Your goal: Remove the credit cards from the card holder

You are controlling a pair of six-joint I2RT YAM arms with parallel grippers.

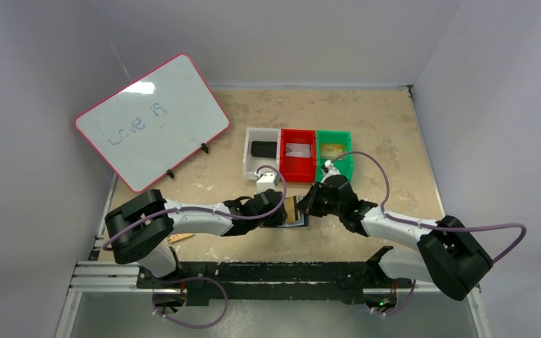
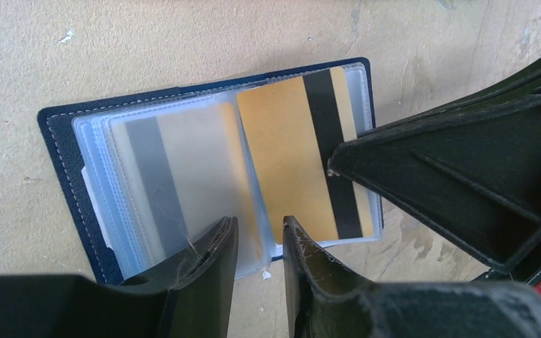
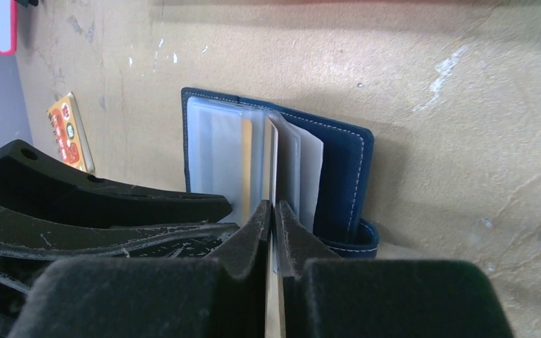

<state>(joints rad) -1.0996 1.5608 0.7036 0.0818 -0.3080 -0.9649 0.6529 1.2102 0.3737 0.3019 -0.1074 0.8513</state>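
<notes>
The navy card holder [image 2: 60, 141] lies open on the table, its clear plastic sleeves fanned out; it also shows in the top view [image 1: 297, 220] and the right wrist view [image 3: 345, 176]. A yellow credit card [image 2: 282, 155] with a black stripe sits in the right-hand sleeve. A greyish card [image 2: 155, 162] shows through the left sleeves. My left gripper [image 2: 260, 236] is narrowly open, with its fingertips straddling the sleeves' fold at the holder's near edge. My right gripper [image 3: 273, 211] is shut on the thin edge of the yellow card and its sleeve, which stand upright between its fingers.
White [image 1: 250, 163], red [image 1: 296, 171] and green [image 1: 345, 167] bins stand behind the holder, each with a card-like item inside. A whiteboard [image 1: 151, 120] leans at the back left. An orange pad [image 3: 67, 130] lies to the left, near the left arm.
</notes>
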